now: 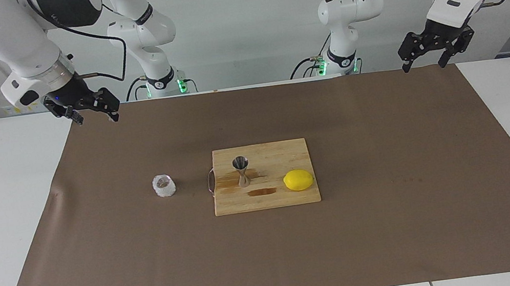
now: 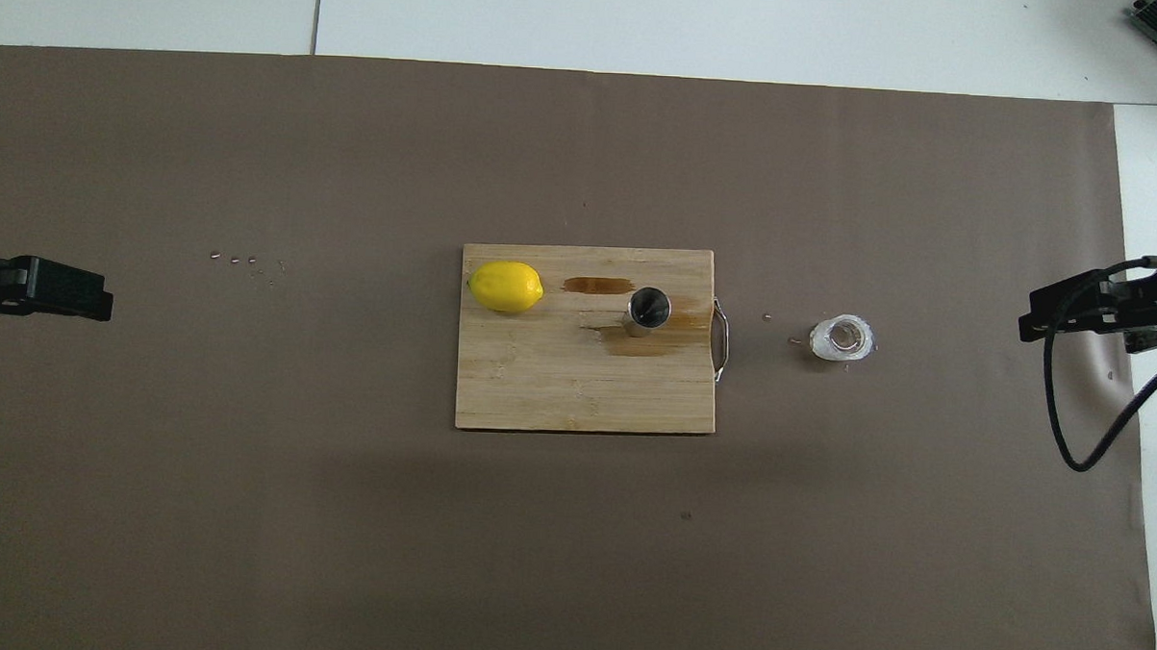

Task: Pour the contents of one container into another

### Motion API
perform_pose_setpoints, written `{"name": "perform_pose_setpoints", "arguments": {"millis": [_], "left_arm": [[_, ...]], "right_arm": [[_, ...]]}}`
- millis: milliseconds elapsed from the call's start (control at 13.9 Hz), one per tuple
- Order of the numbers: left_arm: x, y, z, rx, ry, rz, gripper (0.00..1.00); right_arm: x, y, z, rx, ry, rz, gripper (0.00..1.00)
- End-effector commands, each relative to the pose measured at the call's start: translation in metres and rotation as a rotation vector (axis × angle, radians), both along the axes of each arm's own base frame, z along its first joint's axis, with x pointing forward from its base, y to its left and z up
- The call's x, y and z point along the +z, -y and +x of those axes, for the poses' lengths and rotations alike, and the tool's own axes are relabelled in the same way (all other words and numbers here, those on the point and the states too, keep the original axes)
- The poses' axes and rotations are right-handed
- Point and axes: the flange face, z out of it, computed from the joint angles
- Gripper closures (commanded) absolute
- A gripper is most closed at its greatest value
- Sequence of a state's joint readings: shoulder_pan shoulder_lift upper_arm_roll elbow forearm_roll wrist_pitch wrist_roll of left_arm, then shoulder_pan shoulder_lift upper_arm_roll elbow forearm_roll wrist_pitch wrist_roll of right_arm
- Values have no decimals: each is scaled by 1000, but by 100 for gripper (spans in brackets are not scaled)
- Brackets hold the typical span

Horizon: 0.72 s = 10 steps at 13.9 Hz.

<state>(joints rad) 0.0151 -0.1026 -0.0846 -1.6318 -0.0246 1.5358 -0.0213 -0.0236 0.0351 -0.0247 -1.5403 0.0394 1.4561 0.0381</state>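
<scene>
A squat, bumpy clear glass cup (image 1: pixel 163 185) (image 2: pixel 841 338) stands upright on the brown mat, beside the cutting board's metal handle, toward the right arm's end. The steel hourglass jigger (image 1: pixel 241 170) (image 2: pixel 647 309) stands upright on the wooden cutting board (image 1: pixel 267 201) (image 2: pixel 538 391). My right gripper (image 1: pixel 98 118) (image 2: pixel 1045 320) hangs open and empty over the mat's edge at the right arm's end, well away from the cup. My left gripper (image 1: pixel 423 65) (image 2: pixel 79 293) hangs open and empty over the mat's edge at the left arm's end.
A yellow lemon (image 1: pixel 298 179) (image 2: pixel 506 286) lies on the board, toward the left arm's end from the jigger. Brown wet stains (image 2: pixel 599 285) mark the board around the jigger. A few droplets (image 2: pixel 249 260) sit on the mat (image 1: pixel 393 223). A black cable (image 2: pixel 1084 448) loops by the right gripper.
</scene>
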Motion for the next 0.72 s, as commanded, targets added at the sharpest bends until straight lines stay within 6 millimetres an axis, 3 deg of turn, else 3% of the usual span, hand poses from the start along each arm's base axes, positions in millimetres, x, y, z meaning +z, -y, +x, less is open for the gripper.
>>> {"name": "perform_pose_setpoints", "arguments": {"millis": [0, 648], "left_arm": [[0, -2, -8, 4, 13, -12, 0], [-1, 0, -10, -1, -2, -9, 0]], "right_arm": [[3, 0, -3, -12, 7, -4, 0], [3, 1, -3, -14, 8, -2, 0]]}}
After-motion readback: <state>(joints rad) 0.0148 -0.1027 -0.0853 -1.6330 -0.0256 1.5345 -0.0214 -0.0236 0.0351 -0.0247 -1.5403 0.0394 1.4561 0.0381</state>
